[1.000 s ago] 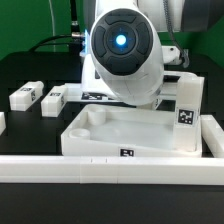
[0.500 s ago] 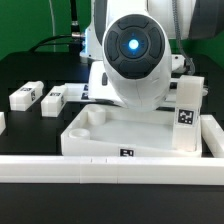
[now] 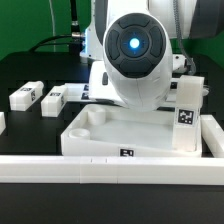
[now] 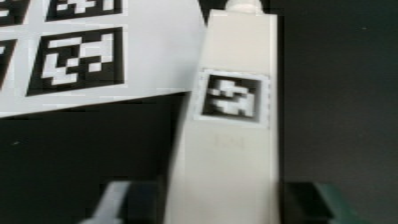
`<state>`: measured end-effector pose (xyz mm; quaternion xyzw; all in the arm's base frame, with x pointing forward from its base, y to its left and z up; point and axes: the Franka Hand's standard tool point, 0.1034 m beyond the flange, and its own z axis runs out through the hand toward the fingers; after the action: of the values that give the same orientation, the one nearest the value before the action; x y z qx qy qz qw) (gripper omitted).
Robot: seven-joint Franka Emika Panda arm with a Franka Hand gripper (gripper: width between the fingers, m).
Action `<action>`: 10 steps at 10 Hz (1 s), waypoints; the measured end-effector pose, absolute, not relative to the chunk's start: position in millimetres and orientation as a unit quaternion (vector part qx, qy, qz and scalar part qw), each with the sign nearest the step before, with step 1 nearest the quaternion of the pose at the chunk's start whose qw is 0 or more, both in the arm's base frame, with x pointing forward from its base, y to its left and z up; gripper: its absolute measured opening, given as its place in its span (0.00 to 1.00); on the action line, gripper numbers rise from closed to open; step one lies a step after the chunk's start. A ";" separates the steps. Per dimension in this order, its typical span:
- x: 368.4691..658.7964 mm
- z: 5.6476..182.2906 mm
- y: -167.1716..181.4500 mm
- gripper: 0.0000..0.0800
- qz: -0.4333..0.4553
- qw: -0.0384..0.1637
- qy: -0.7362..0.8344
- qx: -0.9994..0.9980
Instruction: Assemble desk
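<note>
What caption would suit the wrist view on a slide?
Tagged white leg flanked by the pincer, marker board close by.

The arm (image 3: 135, 75) is a bulky thing in glossy white, its shell rounded almost like an egg, with soft seams where one section meets the next. On the side facing the room sits a round black cap (image 3: 133, 45) with a dark ring around it, and at its centre a small light (image 3: 133, 42) glows bright blue. Higher up the casing turns a darker grey. From the wrist, the hand (image 4: 222, 203) shows two blocky fingers (image 4: 118, 203), one pale grey, the other nearly black in shadow.
</note>
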<state>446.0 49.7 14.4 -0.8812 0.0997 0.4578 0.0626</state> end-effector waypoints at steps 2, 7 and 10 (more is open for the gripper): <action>449.8 17.2 47.9 0.36 0.454 0.064 0.100 -0.883; 473.6 71.2 28.9 0.36 0.466 0.098 0.062 -0.877; 498.2 94.9 14.4 0.36 0.451 0.105 0.065 -0.884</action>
<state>498.2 14.4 94.9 -0.8840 0.0654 0.4507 0.1052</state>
